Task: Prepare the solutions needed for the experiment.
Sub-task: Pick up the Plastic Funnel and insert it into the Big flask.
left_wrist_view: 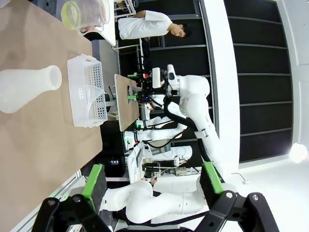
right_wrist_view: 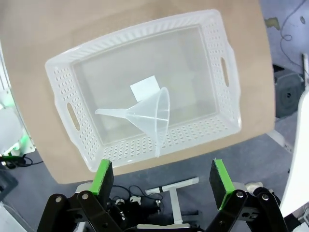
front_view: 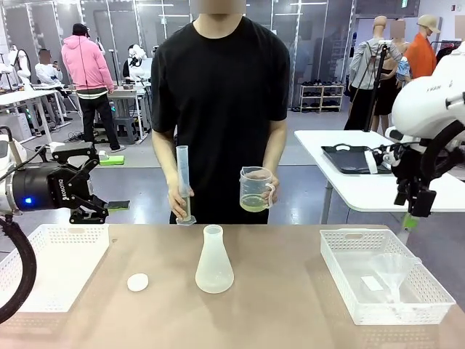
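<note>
A frosted white conical flask (front_view: 214,262) (left_wrist_view: 24,87) stands upright at the table's middle, and I see no liquid tint in it. The person across the table holds a clear measuring jug (front_view: 256,190) (left_wrist_view: 84,12) with a shallow pale yellow-green solution (front_view: 254,203) in one hand. Their other hand holds a tall graduated cylinder (front_view: 183,182) upright. My left gripper (front_view: 91,182) (left_wrist_view: 152,181) hovers open at the left above the table, holding nothing. My right gripper (front_view: 408,211) (right_wrist_view: 161,180) hangs open over the right basket, also holding nothing.
A white basket (front_view: 54,265) sits at the left. The right basket (front_view: 349,291) (right_wrist_view: 140,31) (left_wrist_view: 82,72) holds a clear funnel (front_view: 394,269) (right_wrist_view: 149,113) and a white slip (right_wrist_view: 145,88). A small white cap (front_view: 137,282) lies left of the flask.
</note>
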Controlling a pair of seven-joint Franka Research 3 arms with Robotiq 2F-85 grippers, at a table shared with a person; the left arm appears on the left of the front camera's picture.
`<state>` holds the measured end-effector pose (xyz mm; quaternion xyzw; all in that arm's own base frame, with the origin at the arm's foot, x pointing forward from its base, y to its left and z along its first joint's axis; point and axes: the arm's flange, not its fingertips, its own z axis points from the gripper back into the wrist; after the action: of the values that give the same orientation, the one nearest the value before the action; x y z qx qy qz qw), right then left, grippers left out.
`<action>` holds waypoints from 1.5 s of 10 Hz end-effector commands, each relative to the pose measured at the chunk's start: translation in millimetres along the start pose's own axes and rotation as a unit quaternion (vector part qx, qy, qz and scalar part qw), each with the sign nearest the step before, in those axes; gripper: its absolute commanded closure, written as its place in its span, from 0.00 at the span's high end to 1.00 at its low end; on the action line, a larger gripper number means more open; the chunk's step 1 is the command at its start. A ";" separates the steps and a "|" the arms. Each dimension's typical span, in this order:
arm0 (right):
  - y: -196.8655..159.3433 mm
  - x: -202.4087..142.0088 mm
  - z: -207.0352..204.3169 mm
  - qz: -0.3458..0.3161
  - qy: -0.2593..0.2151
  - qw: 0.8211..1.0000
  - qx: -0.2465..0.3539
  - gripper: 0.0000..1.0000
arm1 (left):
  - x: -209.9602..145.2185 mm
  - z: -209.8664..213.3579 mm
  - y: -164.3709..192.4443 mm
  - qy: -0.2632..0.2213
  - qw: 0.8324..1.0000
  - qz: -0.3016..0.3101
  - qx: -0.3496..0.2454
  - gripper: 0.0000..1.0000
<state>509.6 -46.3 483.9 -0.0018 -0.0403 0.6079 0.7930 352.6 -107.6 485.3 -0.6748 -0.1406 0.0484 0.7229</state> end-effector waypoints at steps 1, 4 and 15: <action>-19.9 -8.5 -18.5 0.020 -0.005 0.999 0.042 1.00 | -2.1 -1.7 -2.6 -0.004 1.000 0.010 -0.012 1.00; -32.7 -18.2 -55.1 0.027 -0.008 0.996 0.090 1.00 | -2.1 -1.7 -2.6 -0.004 1.000 0.010 -0.012 1.00; -65.6 -32.5 -136.5 0.046 -0.050 0.972 0.223 1.00 | -2.1 -1.7 -2.6 -0.004 1.000 0.010 -0.012 1.00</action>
<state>564.3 -85.8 347.8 0.1851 0.0629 0.6295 0.7520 352.6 -107.4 485.4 -0.6747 -0.1409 0.0485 0.7229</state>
